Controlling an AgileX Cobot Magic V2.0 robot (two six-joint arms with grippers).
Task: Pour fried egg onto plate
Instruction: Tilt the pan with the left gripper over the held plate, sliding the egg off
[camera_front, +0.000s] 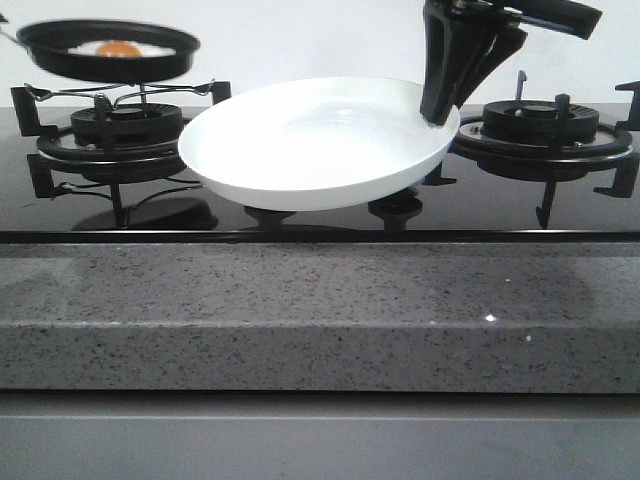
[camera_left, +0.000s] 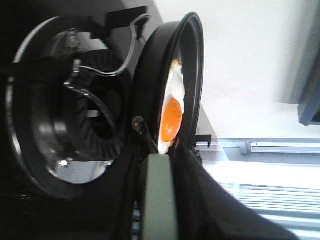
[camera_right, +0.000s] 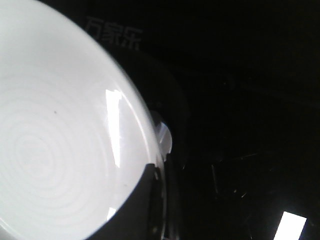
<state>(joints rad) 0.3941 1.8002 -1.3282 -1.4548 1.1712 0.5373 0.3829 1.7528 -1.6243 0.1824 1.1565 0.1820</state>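
Note:
The fried egg (camera_front: 120, 48), white with an orange yolk, lies in the black frying pan (camera_front: 110, 66), which hangs level above the left burner. In the left wrist view my left gripper (camera_left: 160, 160) is shut on the pan's grey-green handle (camera_left: 159, 200), and the egg (camera_left: 171, 120) rests inside the pan (camera_left: 150, 90). The gripper itself is out of the front view. The white plate (camera_front: 310, 140) is held off the hob in the middle, tilted, with my right gripper (camera_front: 440, 110) shut on its right rim. In the right wrist view the fingers of that gripper (camera_right: 159, 175) pinch the rim of the plate (camera_right: 50, 140).
The left burner grate (camera_front: 125, 130) stands right under the pan, and it shows close to the pan in the left wrist view (camera_left: 75, 125). The right burner grate (camera_front: 540, 125) sits behind the right gripper. A black glass hob (camera_front: 320, 222) lies below the plate. The speckled grey counter edge (camera_front: 320, 310) runs along the front.

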